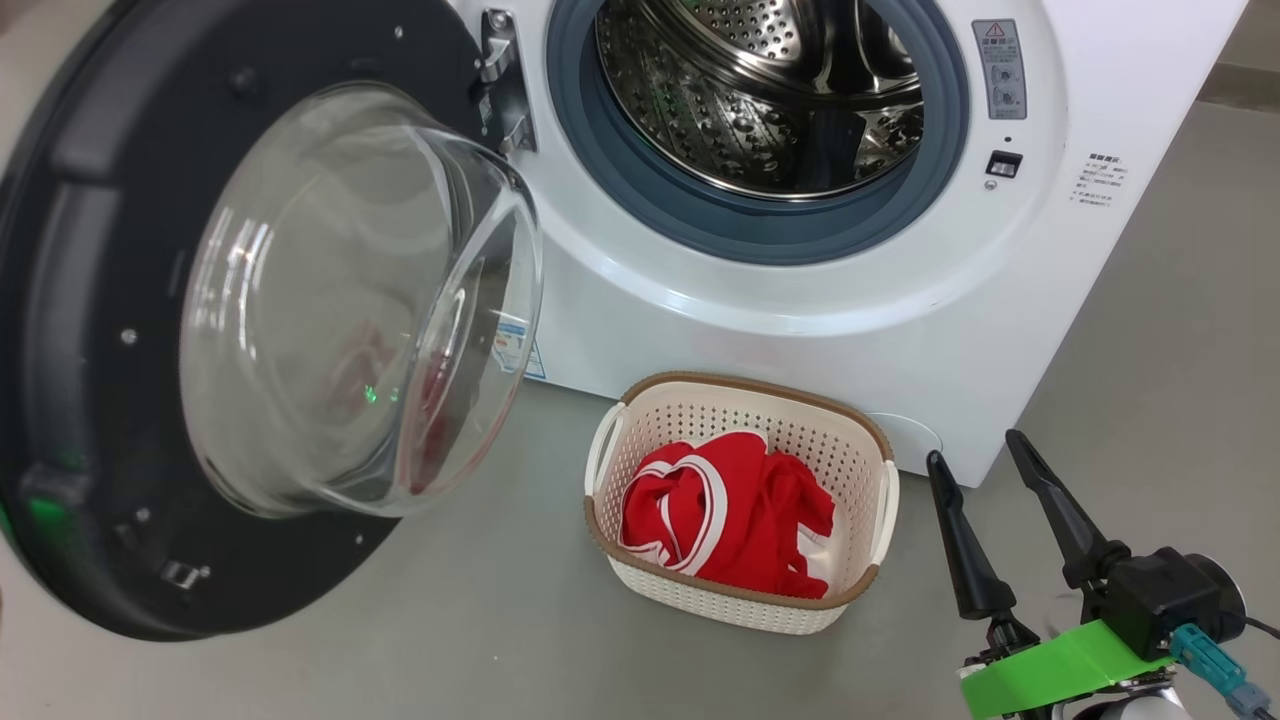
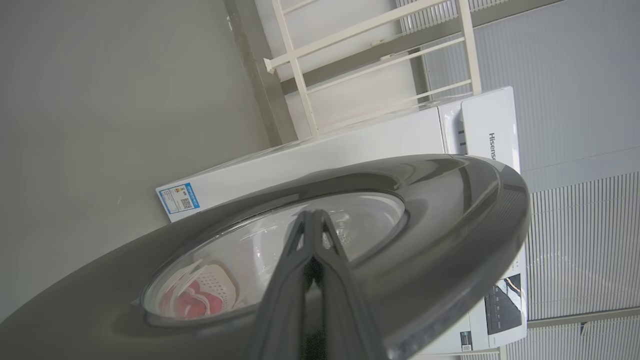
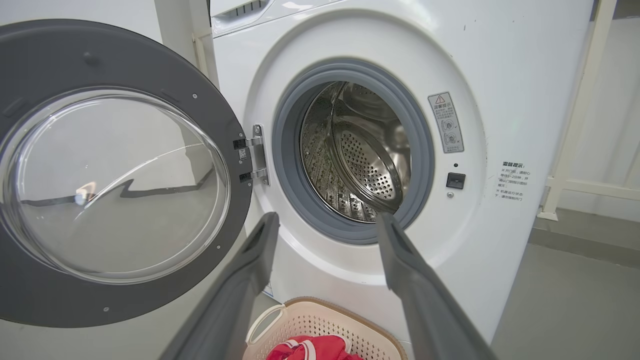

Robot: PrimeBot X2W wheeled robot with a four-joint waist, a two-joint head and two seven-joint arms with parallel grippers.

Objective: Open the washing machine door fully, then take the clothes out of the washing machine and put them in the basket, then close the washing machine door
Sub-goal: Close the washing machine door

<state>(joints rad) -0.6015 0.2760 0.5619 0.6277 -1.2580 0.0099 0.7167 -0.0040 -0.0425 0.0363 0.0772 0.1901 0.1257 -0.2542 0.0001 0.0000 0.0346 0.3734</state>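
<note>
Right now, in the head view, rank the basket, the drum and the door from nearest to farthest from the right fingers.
1. Basket, just left of the right fingers.
2. Drum, higher up, behind the basket.
3. Door, far left, swung open.

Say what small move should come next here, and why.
Probably press the shut left claw against the outer face of the washing machine door to start swinging it closed: the drum looks empty and the red clothes lie in the basket.

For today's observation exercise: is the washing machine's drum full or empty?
Empty as far as seen: the drum shows bare perforated steel; the clothes lie in the basket.
</note>
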